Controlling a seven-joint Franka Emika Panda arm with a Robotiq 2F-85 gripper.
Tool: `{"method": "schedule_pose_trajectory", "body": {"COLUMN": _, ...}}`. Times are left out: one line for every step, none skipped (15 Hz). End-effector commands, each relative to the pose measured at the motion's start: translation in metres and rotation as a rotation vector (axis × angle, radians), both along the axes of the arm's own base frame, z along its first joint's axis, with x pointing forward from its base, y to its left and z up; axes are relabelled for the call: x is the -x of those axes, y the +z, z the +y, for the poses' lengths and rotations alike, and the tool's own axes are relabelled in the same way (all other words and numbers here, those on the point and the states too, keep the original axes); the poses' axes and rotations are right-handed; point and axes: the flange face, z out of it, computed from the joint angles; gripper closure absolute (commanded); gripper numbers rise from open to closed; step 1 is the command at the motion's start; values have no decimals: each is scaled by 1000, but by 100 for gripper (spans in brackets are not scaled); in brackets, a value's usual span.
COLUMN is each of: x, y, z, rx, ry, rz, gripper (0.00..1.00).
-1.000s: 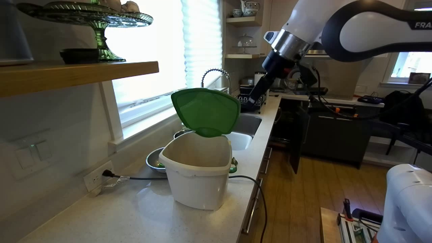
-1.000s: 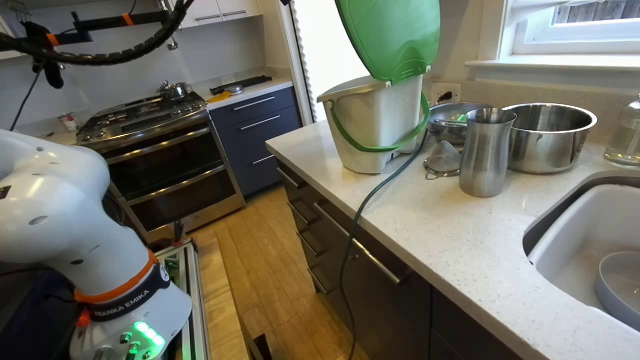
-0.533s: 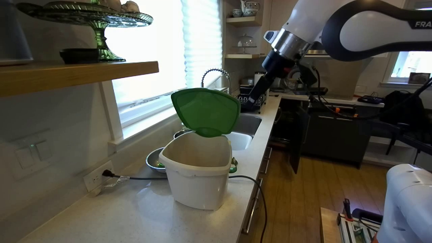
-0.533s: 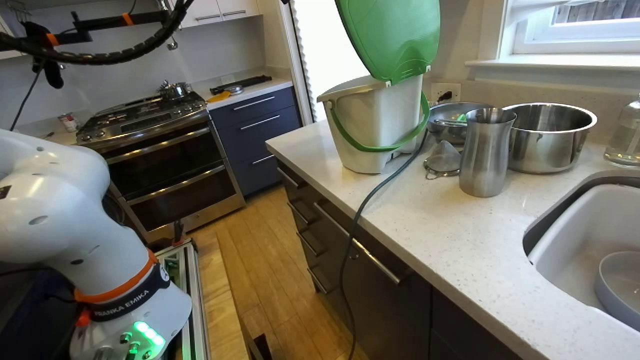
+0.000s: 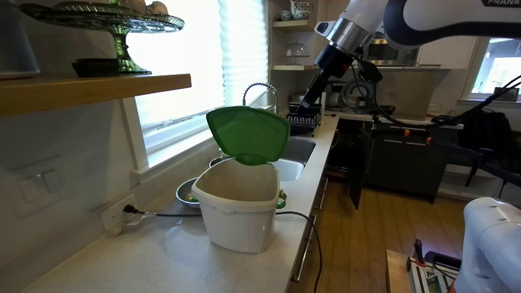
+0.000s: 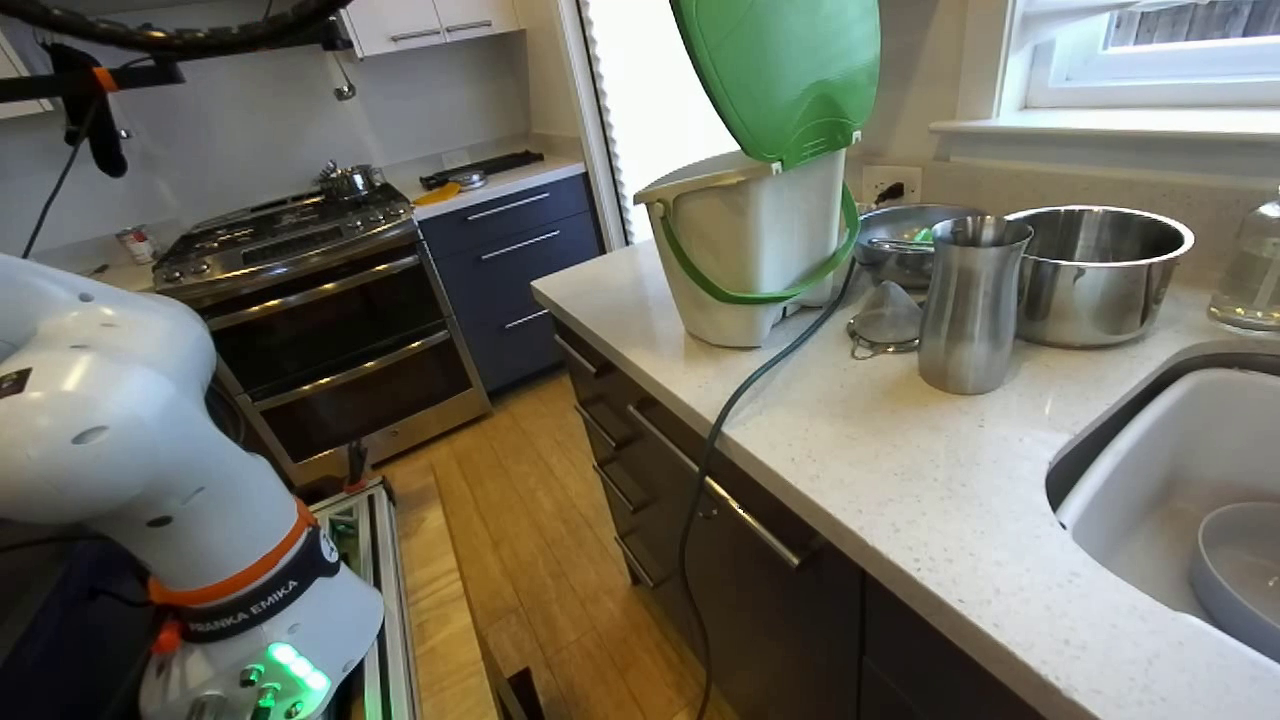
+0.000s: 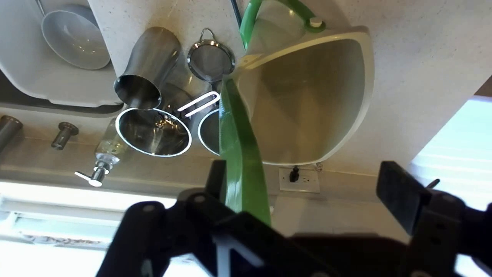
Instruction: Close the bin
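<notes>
You are presenting the gripper (image 7: 305,181) with its two fingers (image 7: 401,194) spread wide apart; the wrist view is showing a broad gap between them. The raised green lid (image 7: 246,173) is standing nearly edge-on within that gap in this view, just beside one finger and well apart from the other. Whether it is touching the nearer finger, you cannot tell from this angle. Part of the lid is lying hidden behind the gripper's dark linkage.

Markings: you are reading "FRANKA EMIKA" on the robot's base (image 6: 265,625), and "FRANK" on the arm (image 5: 443,20), higher than the gripper in an exterior view, the lettering running off the edge. A tag (image 5: 142,219) on the power cord (image 5: 179,215) is bearing print too small to read; the same is applying to a red-and-white container (image 6: 137,243).

Position: the cream-white bin (image 5: 240,228) is standing upright on the surface (image 5: 175,260), lower than the gripper and beyond its fingertips. Its mouth is facing up toward the fingers, and the lid is rising from the rim, leaving the mouth uncovered. In an exterior view the gripper is pointing downward at a slant, its tips showing higher than the rim and just beside the lid's edge; you cannot judge the depth between them.
</notes>
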Motion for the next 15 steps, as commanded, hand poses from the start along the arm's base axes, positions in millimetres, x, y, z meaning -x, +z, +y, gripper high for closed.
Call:
{"method": "schedule_pose_trajectory", "body": {"x": -21, "y": -7, "z": -8, "rx": 16, "ry": 113, "rz": 39, "gripper": 0}}
{"method": "schedule_pose_trajectory", "body": {"x": -25, "y": -10, "z": -10, "rx": 27, "ry": 132, "rz": 41, "gripper": 0}}
{"method": "schedule_pose_trajectory", "body": {"x": -30, "y": -13, "z": -10, "rx": 47, "ry": 151, "rz": 30, "gripper": 0}}
{"method": "schedule_pose_trajectory", "body": {"x": -34, "y": -15, "z": -11, "rx": 52, "ry": 167, "rz": 26, "gripper": 0}}
{"method": "schedule_pose_trajectory", "body": {"x": -38, "y": -18, "z": -10, "rx": 55, "ry": 173, "rz": 10, "gripper": 0}}
{"method": "schedule_pose_trajectory", "body": {"x": -42, "y": -21, "z": -10, "rx": 56, "ry": 177, "rz": -4, "gripper": 0}}
{"method": "schedule_pose_trajectory", "body": {"x": -45, "y": -24, "z": -9, "rx": 48, "ry": 167, "rz": -18, "gripper": 0}}
{"method": "schedule_pose_trajectory", "body": {"x": -48, "y": -26, "z": -8, "rx": 43, "ry": 165, "rz": -28, "gripper": 0}}
{"method": "schedule_pose_trajectory", "body": {"x": -51, "y": -29, "z": -7, "rx": 28, "ry": 159, "rz": -35, "gripper": 0}}
{"method": "schedule_pose_trajectory", "body": {"x": -53, "y": -32, "z": -5, "rx": 14, "ry": 160, "rz": -37, "gripper": 0}}
{"method": "schedule_pose_trajectory", "body": {"x": -55, "y": -35, "z": -3, "rx": -1, "ry": 159, "rz": -39, "gripper": 0}}
{"method": "schedule_pose_trajectory", "body": {"x": -56, "y": -37, "z": -1, "rx": -13, "ry": 160, "rz": -39, "gripper": 0}}
{"method": "schedule_pose_trajectory", "body": {"x": -58, "y": -40, "z": 0, "rx": -23, "ry": 161, "rz": -41, "gripper": 0}}
{"method": "schedule_pose_trajectory", "body": {"x": -58, "y": -42, "z": 2, "rx": -36, "ry": 164, "rz": -37, "gripper": 0}}
{"method": "schedule_pose_trajectory", "body": {"x": -59, "y": -45, "z": 5, "rx": -60, "ry": 173, "rz": -26, "gripper": 0}}
